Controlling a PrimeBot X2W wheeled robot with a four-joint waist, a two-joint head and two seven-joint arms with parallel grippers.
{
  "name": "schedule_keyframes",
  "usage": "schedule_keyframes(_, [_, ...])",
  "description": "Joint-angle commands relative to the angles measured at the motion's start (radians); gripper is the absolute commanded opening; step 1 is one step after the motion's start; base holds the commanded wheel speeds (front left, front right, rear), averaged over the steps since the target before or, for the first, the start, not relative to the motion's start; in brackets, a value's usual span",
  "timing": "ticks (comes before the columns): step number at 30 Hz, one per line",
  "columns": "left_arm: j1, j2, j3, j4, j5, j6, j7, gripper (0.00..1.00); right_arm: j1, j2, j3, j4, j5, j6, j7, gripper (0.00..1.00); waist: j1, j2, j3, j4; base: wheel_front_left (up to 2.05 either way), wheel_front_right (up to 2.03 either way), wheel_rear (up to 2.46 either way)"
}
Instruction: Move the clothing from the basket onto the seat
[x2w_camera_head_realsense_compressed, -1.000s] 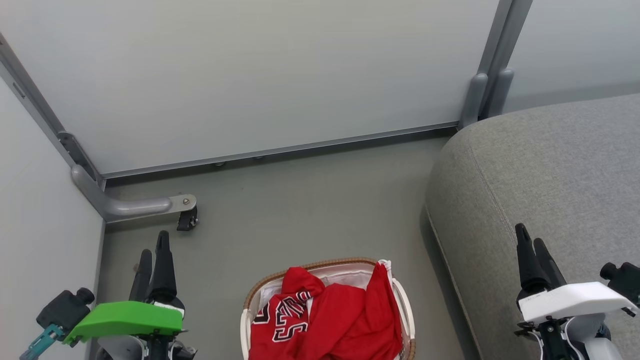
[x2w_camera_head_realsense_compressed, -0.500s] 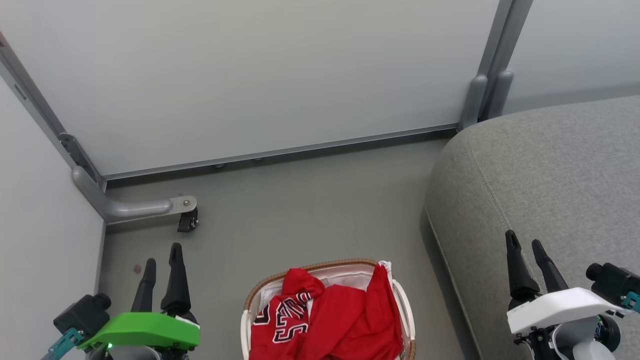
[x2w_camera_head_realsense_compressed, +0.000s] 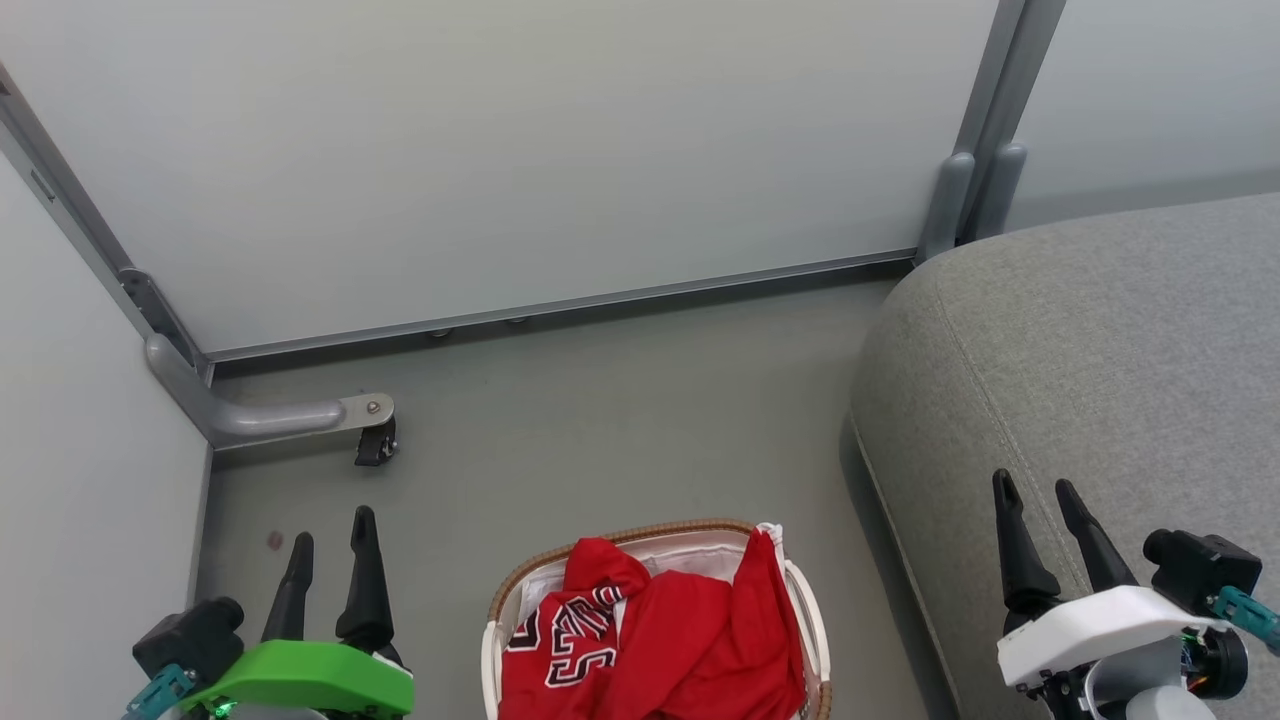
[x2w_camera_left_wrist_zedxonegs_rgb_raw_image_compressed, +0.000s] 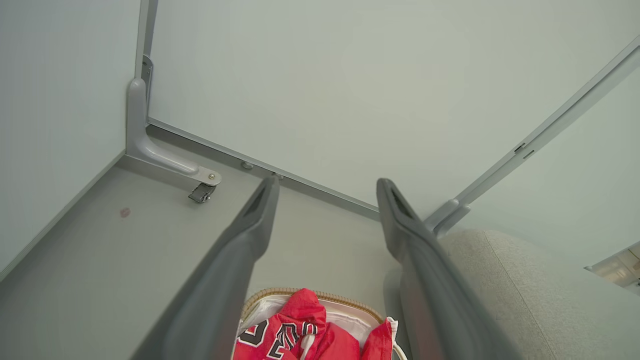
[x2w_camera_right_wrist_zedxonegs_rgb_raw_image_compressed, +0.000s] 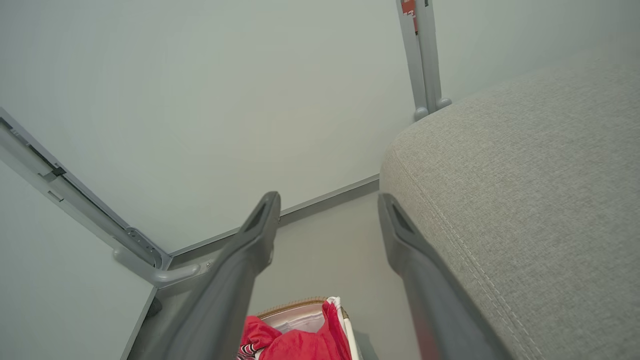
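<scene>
The red clothing (x2w_camera_head_realsense_compressed: 660, 635) lies heaped in the basket (x2w_camera_head_realsense_compressed: 640, 532) on the floor at the bottom middle; a jersey with black-and-white lettering (x2w_camera_head_realsense_compressed: 570, 640) is on the left of the pile. The grey seat (x2w_camera_head_realsense_compressed: 1100, 340) rises at the right. My left gripper (x2w_camera_head_realsense_compressed: 332, 525) hovers open over the floor left of the basket, nothing between its fingers. Over the seat's near edge, my right gripper (x2w_camera_head_realsense_compressed: 1035, 485) stands open and empty. The left wrist view has the clothing (x2w_camera_left_wrist_zedxonegs_rgb_raw_image_compressed: 300, 335) and basket (x2w_camera_left_wrist_zedxonegs_rgb_raw_image_compressed: 325, 297) below the open fingers (x2w_camera_left_wrist_zedxonegs_rgb_raw_image_compressed: 260, 210). In the right wrist view, clothing (x2w_camera_right_wrist_zedxonegs_rgb_raw_image_compressed: 295, 340) lies low between the fingers, seat (x2w_camera_right_wrist_zedxonegs_rgb_raw_image_compressed: 525, 190) to the right.
Pale partition panels wall the floor at the back and left. A grey bracket foot with a small black caster (x2w_camera_head_realsense_compressed: 377, 440) stands on the floor beyond my left gripper. A grey post (x2w_camera_head_realsense_compressed: 965, 190) meets the floor by the seat's far corner.
Both grippers have drawn back toward the bottom of the head view and turned so their spread fingers show side by side. Clothing and basket have not moved.
</scene>
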Motion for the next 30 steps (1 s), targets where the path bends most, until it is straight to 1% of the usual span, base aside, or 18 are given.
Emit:
schedule_keyframes(1, [0.007, 0.008, 0.002, -0.003, 0.024, 0.003, -0.010, 1.00, 0.008, -0.007, 0.002, -0.006, -0.030, 0.000, -0.011, 1.00, 0.0000, 0.0000, 0.000, 0.000, 0.00, 0.00, 0.00])
schedule_keyframes(30, [0.016, 0.010, -0.025, 0.056, 0.218, 0.004, -0.075, 1.00, 0.024, -0.010, 0.022, 0.007, -0.302, 0.000, -0.076, 1.00, 0.0000, 0.0000, 0.001, 0.003, 0.00, 0.00, 0.00])
